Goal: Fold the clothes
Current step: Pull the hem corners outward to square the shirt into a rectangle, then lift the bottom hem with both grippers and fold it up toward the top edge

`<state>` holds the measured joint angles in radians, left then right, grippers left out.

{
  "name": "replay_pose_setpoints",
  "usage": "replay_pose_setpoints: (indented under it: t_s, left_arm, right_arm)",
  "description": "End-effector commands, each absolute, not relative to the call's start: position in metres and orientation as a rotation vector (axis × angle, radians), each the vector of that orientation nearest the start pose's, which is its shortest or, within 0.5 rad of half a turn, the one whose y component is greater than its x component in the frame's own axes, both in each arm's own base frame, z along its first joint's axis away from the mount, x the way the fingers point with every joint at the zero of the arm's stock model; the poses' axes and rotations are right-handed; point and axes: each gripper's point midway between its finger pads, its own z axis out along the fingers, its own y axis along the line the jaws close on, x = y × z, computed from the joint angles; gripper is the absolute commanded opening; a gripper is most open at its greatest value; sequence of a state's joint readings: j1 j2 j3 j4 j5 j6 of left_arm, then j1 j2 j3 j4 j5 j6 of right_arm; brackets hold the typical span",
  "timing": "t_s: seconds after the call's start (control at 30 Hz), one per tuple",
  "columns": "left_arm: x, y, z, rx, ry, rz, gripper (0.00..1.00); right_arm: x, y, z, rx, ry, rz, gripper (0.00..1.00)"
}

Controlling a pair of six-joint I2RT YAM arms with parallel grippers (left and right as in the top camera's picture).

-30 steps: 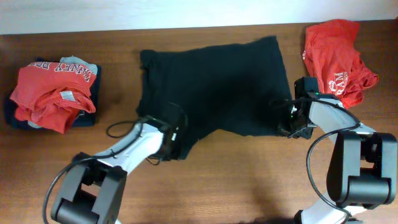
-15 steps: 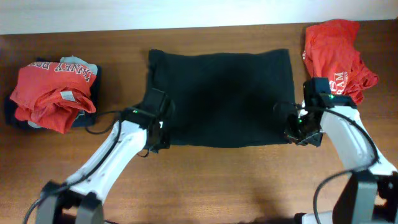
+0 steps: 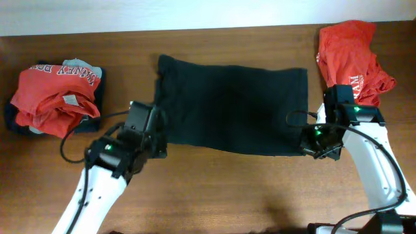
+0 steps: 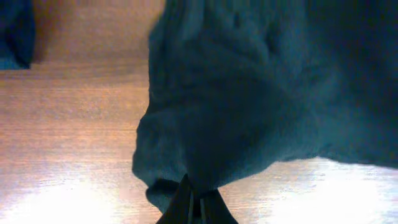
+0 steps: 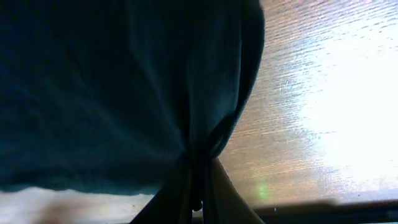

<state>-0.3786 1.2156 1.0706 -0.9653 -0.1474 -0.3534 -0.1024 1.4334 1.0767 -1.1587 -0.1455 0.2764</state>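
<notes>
Black T-shirt [image 3: 231, 104] lies stretched as a flat rectangle in the middle of the table [image 3: 227, 195]; one second ago it was a little skewed. My left gripper [image 3: 156, 138] and right gripper [image 3: 310, 139] each pinch a near corner, so I judge it is ready for folding.

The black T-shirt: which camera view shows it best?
Overhead: the black T-shirt is spread out, seen almost whole. Each wrist view shows only part of it, with one bunched corner pinched in the left hand or the right hand.
</notes>
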Motion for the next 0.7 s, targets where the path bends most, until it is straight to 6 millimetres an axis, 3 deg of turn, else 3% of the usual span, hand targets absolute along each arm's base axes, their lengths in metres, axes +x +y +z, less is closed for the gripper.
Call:
replay_pose_setpoints:
  t_s: [0.0, 0.23, 0.47, 0.67]
  left_arm:
    - [0.285, -0.082, 0.172, -0.048, 2.628, -0.034, 0.01]
    - [0.312, -0.090, 0.149, -0.051, 2.638, -0.007, 0.01]
    - [0.333, -0.090, 0.112, -0.056, 2.682, 0.092, 0.01]
    - [0.361, -0.091, 0.106, -0.073, 2.604, 0.126, 0.01]
  right_arm:
    - [0.257, 0.000, 0.112, 0.537, 2.992, 0.252, 0.04]
    - [0.275, -0.003, 0.111, 0.520, 2.930, 0.247, 0.04]
    - [0.294, -0.006, 0.093, 0.519, 2.930, 0.236, 0.04]
    - [0.314, -0.008, 0.079, 0.512, 2.902, 0.238, 0.04]
